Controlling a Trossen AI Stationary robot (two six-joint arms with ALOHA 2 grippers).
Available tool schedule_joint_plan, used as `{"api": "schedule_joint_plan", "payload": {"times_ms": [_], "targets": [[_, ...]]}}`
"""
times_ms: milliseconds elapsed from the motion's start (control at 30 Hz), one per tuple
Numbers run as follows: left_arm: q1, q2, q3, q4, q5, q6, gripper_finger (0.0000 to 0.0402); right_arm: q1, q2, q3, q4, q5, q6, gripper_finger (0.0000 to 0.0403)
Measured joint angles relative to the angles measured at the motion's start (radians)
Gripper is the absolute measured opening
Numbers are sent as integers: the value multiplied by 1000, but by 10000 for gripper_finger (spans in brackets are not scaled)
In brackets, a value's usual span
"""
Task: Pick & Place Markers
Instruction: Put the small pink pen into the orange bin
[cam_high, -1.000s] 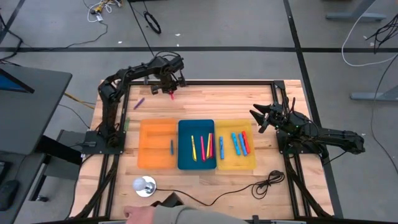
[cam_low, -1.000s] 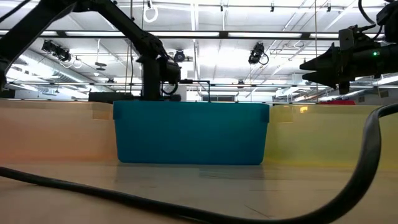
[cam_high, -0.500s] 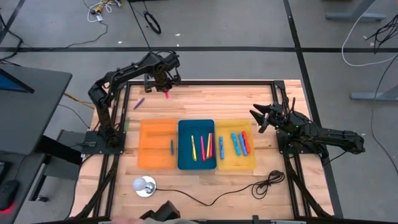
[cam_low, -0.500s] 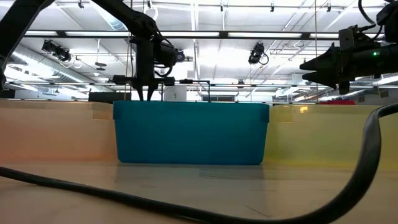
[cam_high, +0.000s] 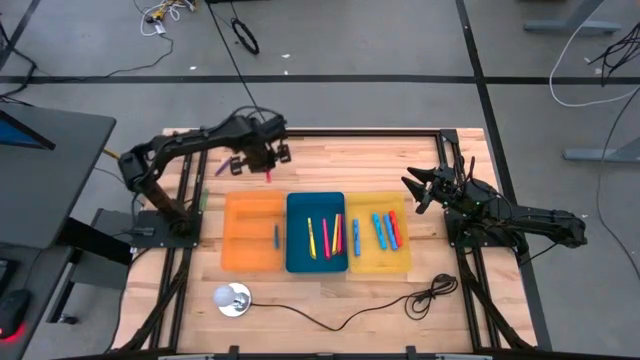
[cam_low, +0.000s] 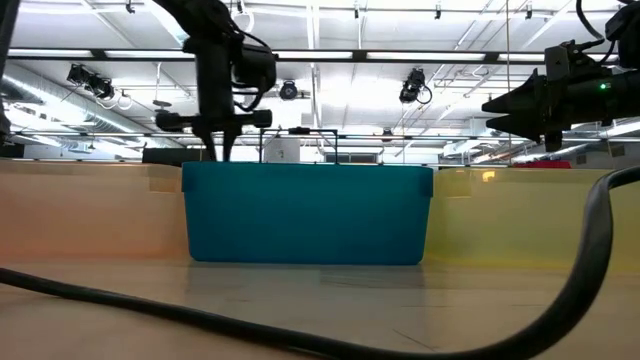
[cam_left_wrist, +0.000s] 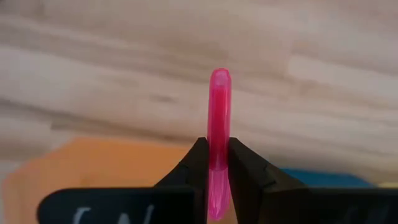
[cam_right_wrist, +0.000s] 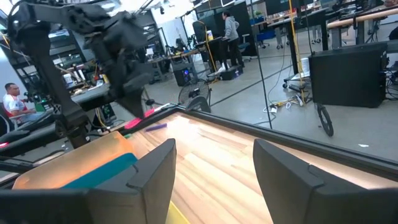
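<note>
My left gripper (cam_high: 265, 163) hangs over the bare wood just beyond the orange tray (cam_high: 252, 232) and is shut on a pink marker (cam_left_wrist: 219, 118). A purple marker (cam_high: 224, 166) lies flat on the wood beside that arm. One blue marker (cam_high: 276, 236) lies in the orange tray. Yellow, pink and red ones lie in the blue tray (cam_high: 316, 258). Three blue and one red lie in the yellow tray (cam_high: 378, 260). My right gripper (cam_high: 410, 186) waits open, above the table right of the yellow tray. My left gripper pinches the pink marker between its two fingers (cam_left_wrist: 194, 163), gripping the lower part of the barrel (cam_left_wrist: 217, 163). The fingers point down from above and the marker runs along them. Its free end (cam_left_wrist: 220, 76) sticks out past the fingertips, above the wood.
The three trays sit side by side in the middle of the table. A black cable (cam_high: 432, 290) and a white round object (cam_high: 232, 298) lie near the near edge. Bare wood stretches along the far edge (cam_high: 360, 160). Black frame rails border the table.
My left gripper has carried the pink marker from the far edge toward the near edge and slightly left, ending just beyond the orange tray. It stayed shut on the marker. A person's hand seen at the near edge a second ago is gone.
</note>
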Motion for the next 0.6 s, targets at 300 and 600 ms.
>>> {"api": "schedule_joint_plan", "payload": {"times_ms": [300,600], "targets": [[-143,-111,-117,-11,-11,-119,40,0,0,0,0,0,0,215],[-282,-150,-186,8,-13,-204,39,0,0,0,0,0,0,215]]}}
